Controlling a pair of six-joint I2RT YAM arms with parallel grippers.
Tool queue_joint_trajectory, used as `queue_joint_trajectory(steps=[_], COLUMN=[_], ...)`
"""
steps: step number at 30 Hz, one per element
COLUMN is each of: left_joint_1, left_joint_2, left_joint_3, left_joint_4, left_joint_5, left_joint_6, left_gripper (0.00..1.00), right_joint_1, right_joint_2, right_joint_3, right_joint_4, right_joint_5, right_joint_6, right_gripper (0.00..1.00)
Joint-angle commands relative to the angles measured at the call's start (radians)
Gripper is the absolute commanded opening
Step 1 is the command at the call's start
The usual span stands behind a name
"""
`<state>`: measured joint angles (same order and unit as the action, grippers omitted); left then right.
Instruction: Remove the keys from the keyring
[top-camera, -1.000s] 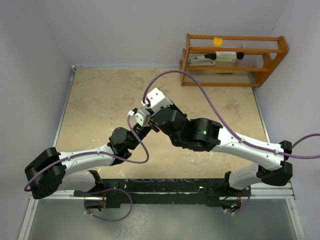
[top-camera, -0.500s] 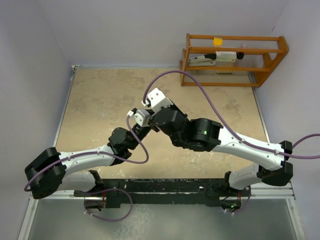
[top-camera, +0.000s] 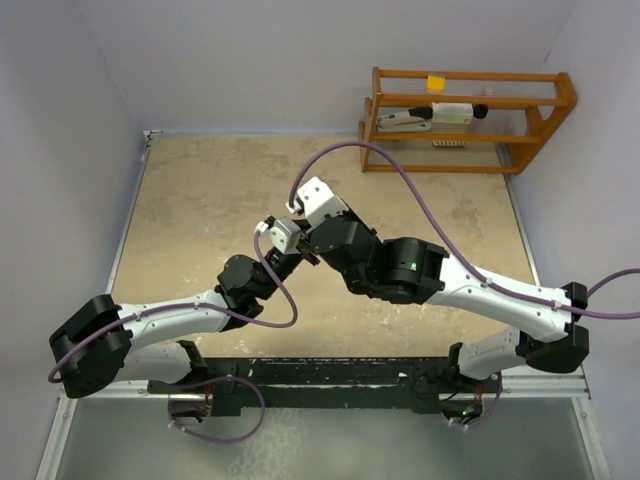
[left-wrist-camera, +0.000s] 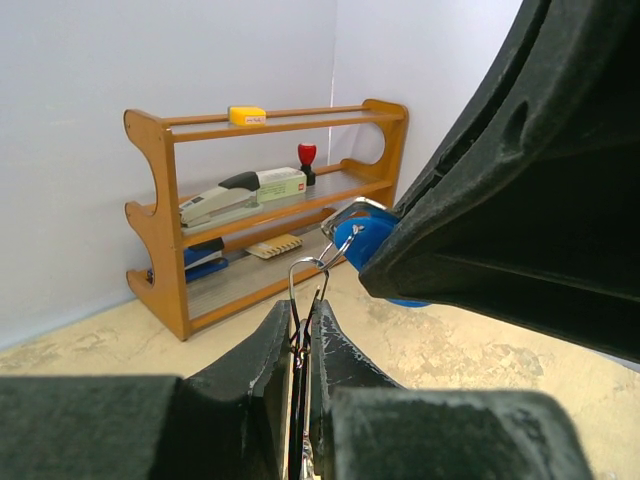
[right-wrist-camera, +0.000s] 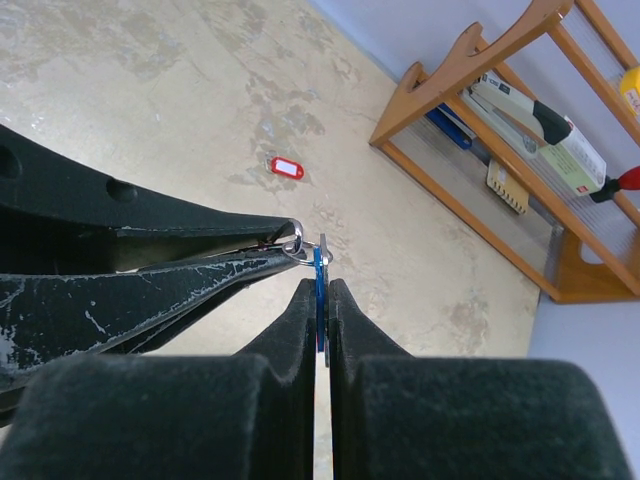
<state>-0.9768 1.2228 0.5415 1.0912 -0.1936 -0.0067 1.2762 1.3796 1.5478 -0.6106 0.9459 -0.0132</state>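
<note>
Separation of the blue-headed key (right-wrist-camera: 319, 268) from the thin silver wire keyring (right-wrist-camera: 296, 240) is the step you are working on, in mid-air above the mottled beige table (right-wrist-camera: 150, 80). Your left gripper (left-wrist-camera: 305, 318) is pinching the keyring. Its black fingers are pressing together on the wire loop, which is sticking up just past the tips. Your right gripper (right-wrist-camera: 318, 290) is clamping the flat blue plastic head of the key edge-on between its pads. It is sitting right beside the left tips, so the two tools are almost touching.

A red-headed key (right-wrist-camera: 286, 167) is lying loose on the table farther out, well apart from both grippers, so I judge that part of the job is already done. I cannot tell whether any plain silver keys are hanging on the ring. An orange wooden rack (left-wrist-camera: 160, 210) of office items is standing at the far edge.

For the next move, you are likely going to need to hold the ring steady with the left and walk the key round the wire coil with the right, turning rather than tugging. With a straight pull you are risking the thin wire slipping out of the left pads.
</note>
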Motion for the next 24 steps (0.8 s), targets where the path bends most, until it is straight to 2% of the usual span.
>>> queue_joint_trajectory(steps=[1,24], left_joint_1=[0.001,0.001], left_joint_2=[-0.02,-0.063], left_joint_3=[0.032,0.058], left_joint_4=[0.014,-0.008], left_joint_5=[-0.036,-0.036], left_joint_6=[-0.007,0.009], left_gripper=[0.0,0.0], right_joint_1=[0.005,0.006], right_joint_2=[-0.048,-0.075], right_joint_3=[0.001,-0.099], right_joint_4=[0.029,-0.009], right_joint_5=[0.004,-0.059], right_joint_6=[0.031,0.098], right_gripper=[0.0,0.0])
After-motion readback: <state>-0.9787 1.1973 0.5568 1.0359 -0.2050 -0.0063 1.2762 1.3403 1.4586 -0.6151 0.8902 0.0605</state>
